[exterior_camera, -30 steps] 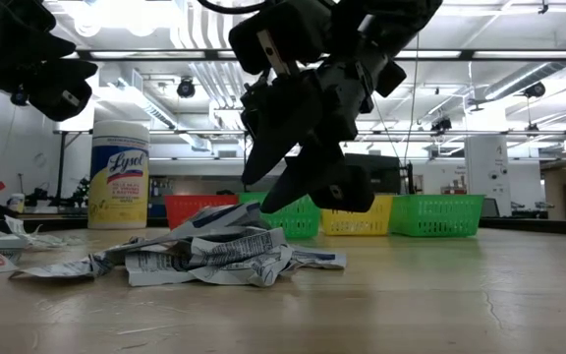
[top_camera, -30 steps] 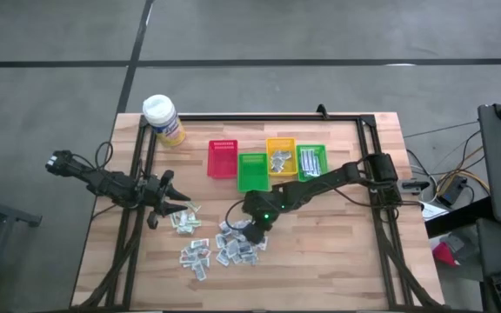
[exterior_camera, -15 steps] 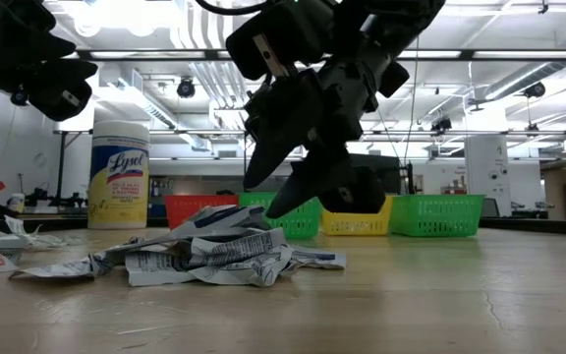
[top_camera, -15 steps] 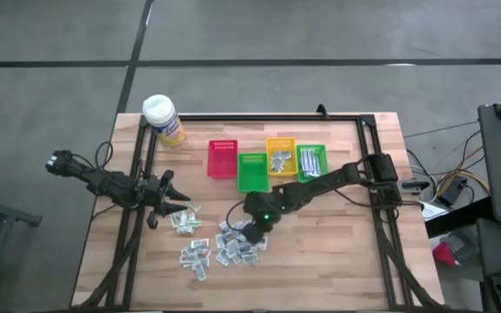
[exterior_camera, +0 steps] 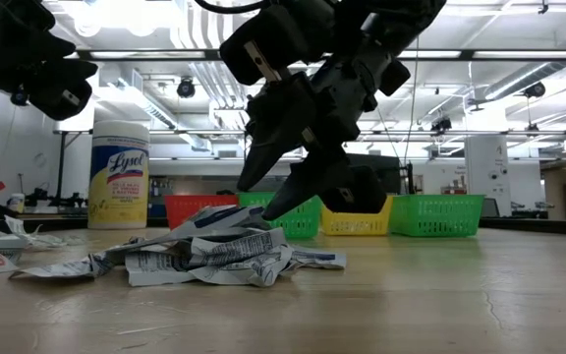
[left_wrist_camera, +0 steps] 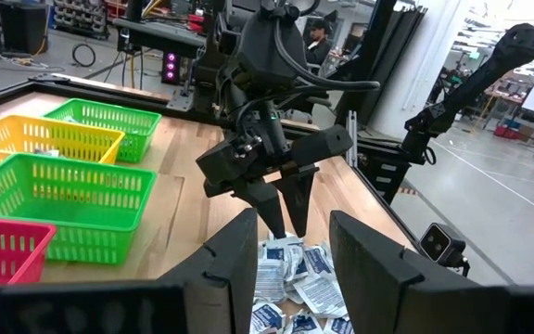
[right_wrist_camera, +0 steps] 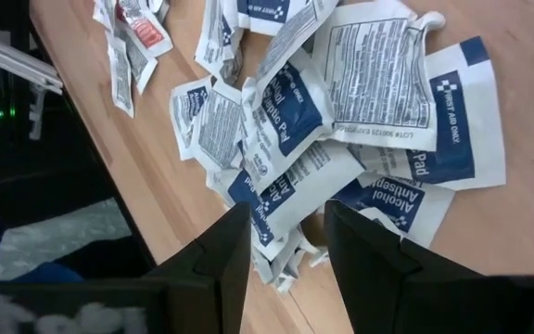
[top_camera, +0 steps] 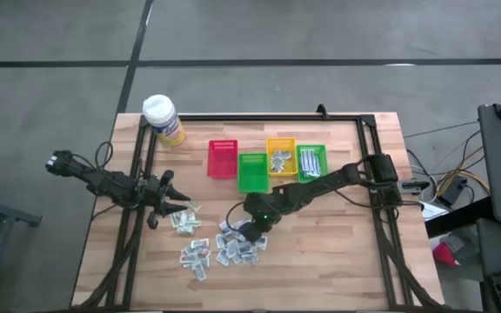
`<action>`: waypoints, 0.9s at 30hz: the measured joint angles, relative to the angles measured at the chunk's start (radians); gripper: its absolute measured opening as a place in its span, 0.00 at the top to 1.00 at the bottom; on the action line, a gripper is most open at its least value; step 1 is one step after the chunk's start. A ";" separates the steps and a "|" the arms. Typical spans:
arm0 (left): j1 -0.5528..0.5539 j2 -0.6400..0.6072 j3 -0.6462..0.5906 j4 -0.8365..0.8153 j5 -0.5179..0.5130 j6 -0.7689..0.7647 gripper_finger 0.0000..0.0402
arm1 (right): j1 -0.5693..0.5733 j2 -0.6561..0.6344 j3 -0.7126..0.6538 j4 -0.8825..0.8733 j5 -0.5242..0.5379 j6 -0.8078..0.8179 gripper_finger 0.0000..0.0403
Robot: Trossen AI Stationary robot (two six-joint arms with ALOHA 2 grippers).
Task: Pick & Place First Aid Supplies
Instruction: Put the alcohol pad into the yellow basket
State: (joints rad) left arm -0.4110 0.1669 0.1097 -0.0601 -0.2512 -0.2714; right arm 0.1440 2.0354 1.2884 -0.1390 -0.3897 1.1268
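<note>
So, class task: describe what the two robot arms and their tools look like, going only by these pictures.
Both arms are dark, slim and jointed, with black cables along them. The right arm shows a small green light near its wrist. The right tool has two black, tapering, wedge-shaped fingers under a blocky housing. The left tool is likewise black with two slim fingers.

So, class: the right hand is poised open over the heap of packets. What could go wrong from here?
1. The packets overlap, so the right hand may pinch several at once.
2. Closing on one could drag its neighbours across the table.
3. A thin, flat packet might slip free before reaching the bins.
</note>
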 joint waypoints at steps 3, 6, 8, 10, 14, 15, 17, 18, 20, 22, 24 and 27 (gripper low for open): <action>0.000 0.000 0.000 0.000 0.000 0.004 0.67 | 0.005 0.000 0.000 0.000 0.000 0.016 0.66; 0.000 0.000 0.000 0.000 0.000 0.008 0.67 | 0.011 0.001 0.000 0.000 0.005 0.025 0.66; 0.000 0.000 0.000 0.000 0.000 0.008 0.67 | 0.015 0.002 0.000 0.001 0.021 0.026 0.66; 0.000 0.000 0.000 0.000 0.000 0.008 0.67 | 0.016 0.004 0.000 0.006 0.026 0.026 0.66; 0.000 0.000 0.000 0.000 0.000 0.008 0.67 | 0.016 0.004 0.000 0.024 0.029 0.026 0.66; 0.000 0.000 0.000 0.000 0.000 0.008 0.67 | 0.016 0.004 0.000 0.024 0.034 0.025 0.66; 0.000 0.000 0.000 0.000 0.000 0.008 0.67 | 0.016 0.004 0.000 0.023 0.054 0.025 0.66; 0.000 0.000 0.000 0.000 0.000 0.008 0.67 | 0.016 0.004 0.000 0.024 0.057 0.025 0.66; 0.000 0.000 0.000 0.000 0.000 0.008 0.67 | 0.015 0.004 0.000 0.024 0.067 0.022 0.66; 0.000 0.000 0.000 0.000 0.000 0.008 0.67 | 0.015 0.004 0.000 0.023 0.079 0.022 0.66; 0.000 0.000 0.000 0.000 0.000 0.007 0.67 | 0.015 0.004 0.000 0.024 0.080 0.018 0.66; 0.000 0.000 0.000 0.000 0.000 0.007 0.67 | 0.015 0.004 0.000 0.023 0.080 0.010 0.67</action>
State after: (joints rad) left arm -0.4110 0.1669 0.1099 -0.0601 -0.2512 -0.2642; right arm 0.1593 2.0392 1.2881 -0.1156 -0.3099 1.1368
